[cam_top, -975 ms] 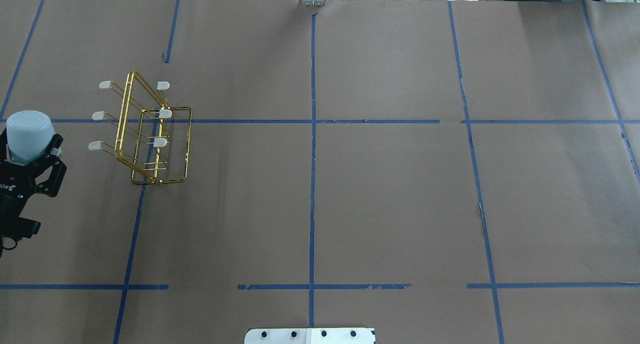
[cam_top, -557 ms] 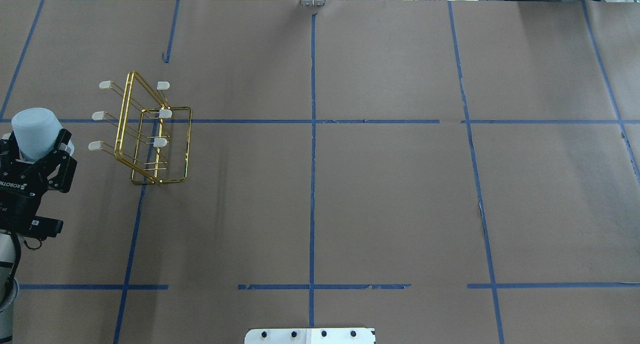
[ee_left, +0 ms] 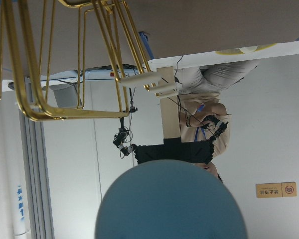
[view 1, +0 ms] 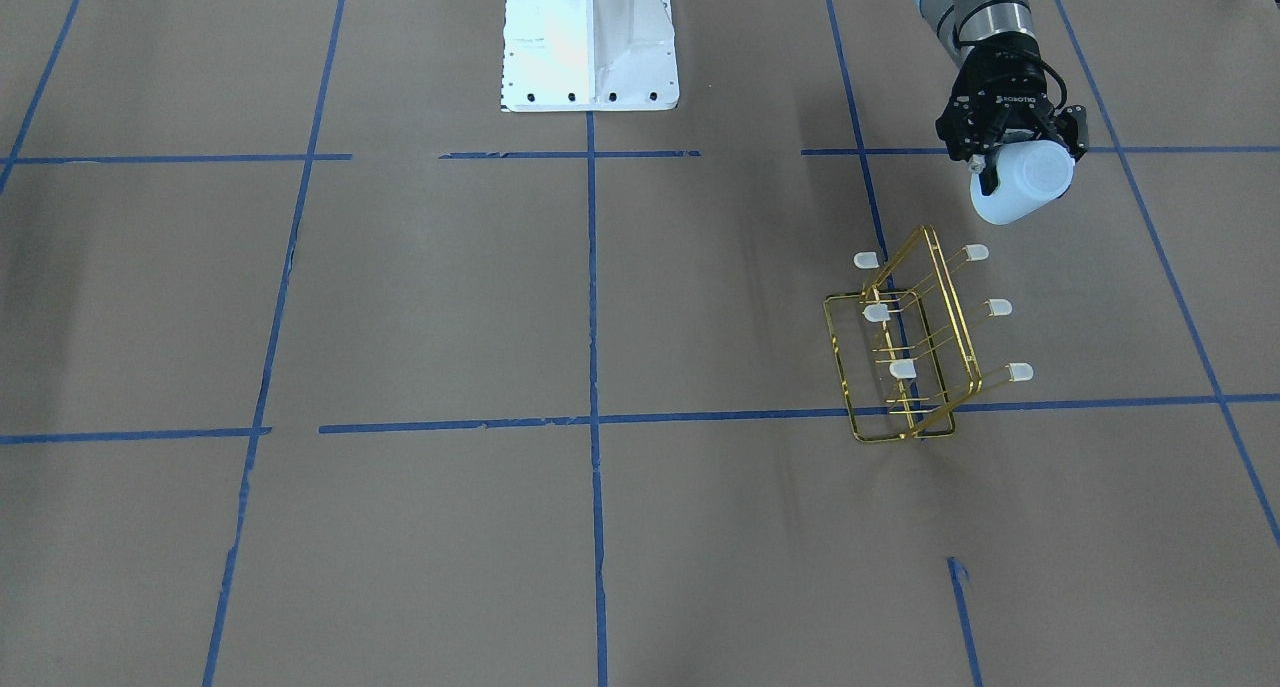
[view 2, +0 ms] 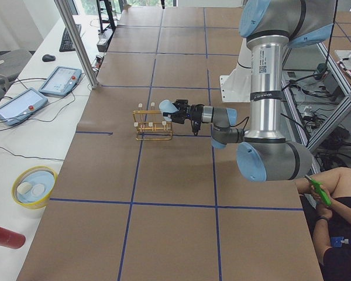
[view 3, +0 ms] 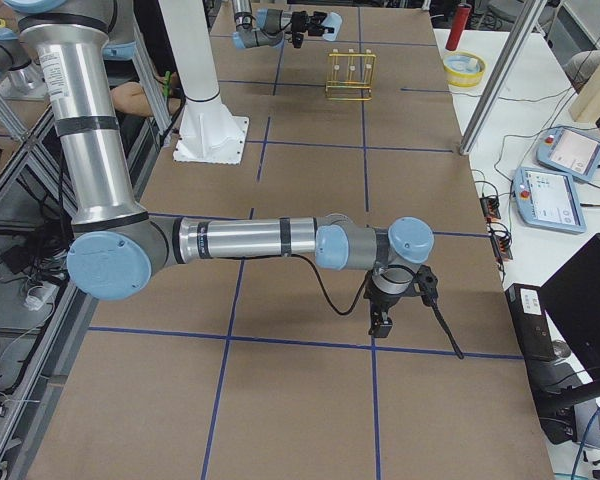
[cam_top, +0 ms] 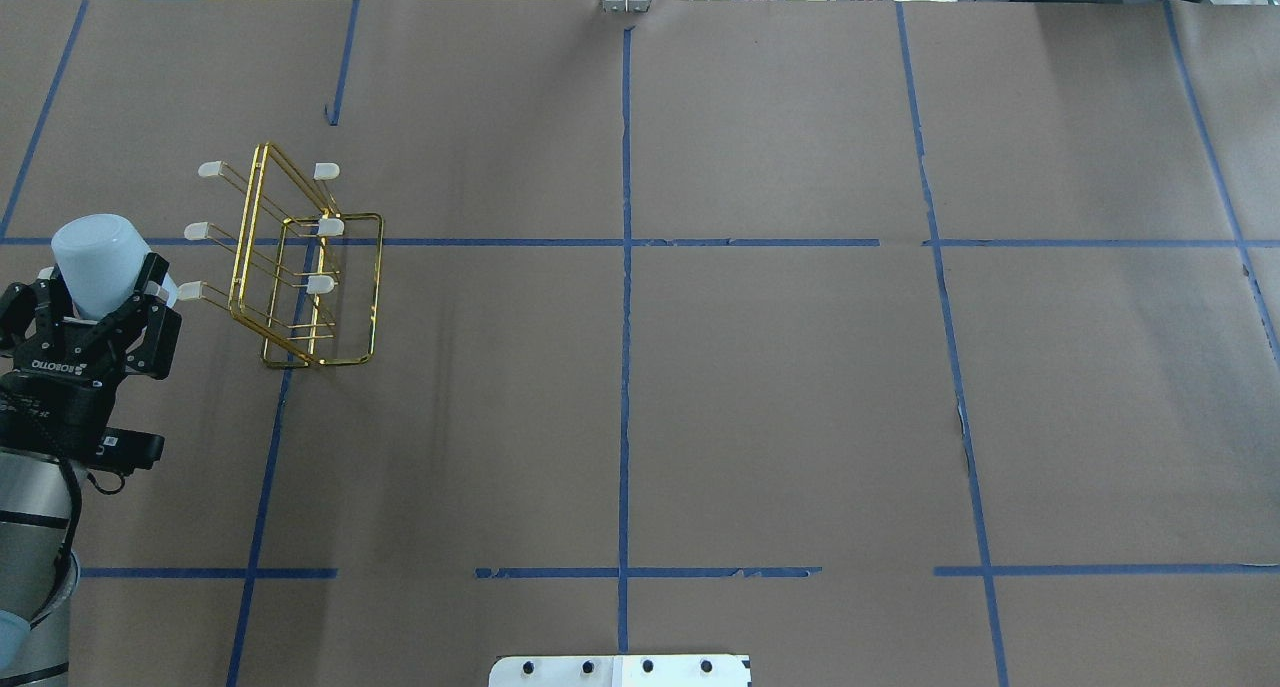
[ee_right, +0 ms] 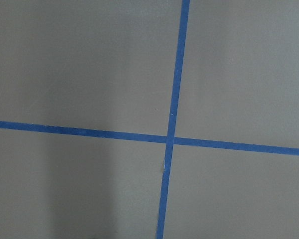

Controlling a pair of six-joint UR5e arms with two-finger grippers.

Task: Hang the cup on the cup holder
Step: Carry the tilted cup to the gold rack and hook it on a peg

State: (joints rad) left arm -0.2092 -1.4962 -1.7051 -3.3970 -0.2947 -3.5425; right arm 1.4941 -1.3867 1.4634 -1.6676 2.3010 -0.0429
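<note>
A brown paper-covered bench [cam_top: 780, 387], marked into squares by blue tape lines, is carrying everything; the white metal robot base [view 1: 588, 42] is sitting at its robot-side edge. The right arm [view 3: 240, 240] is stretching low over the bench far from the work, its right gripper [view 3: 380, 322] pointing down at a crossing of tape lines; this gripper is showing only in the side view, so I cannot tell whether it is released or clenched. The left arm [view 2: 269, 88] is reaching out roughly level towards the bench's left part.

The gold wire cup holder with a rectangular frame [cam_top: 290, 262] is standing upright on the bench across a blue tape line, six thin prongs sticking out from it, three to each side, each ending in a whitish translucent cap [cam_top: 190, 291]. The small pale blue-white tapered plastic cup [cam_top: 97, 252] is hanging clear of the bench, on no prong, near the holder on its robot-left side; its closed end is pointing away from the wrist.

The black left gripper [cam_top: 100, 279] is clenching around that cup, one finger on each side of it; in the overhead view the nearest cap is lying just beside one finger, while the front-facing view is showing the cup apart from the prongs.
</note>
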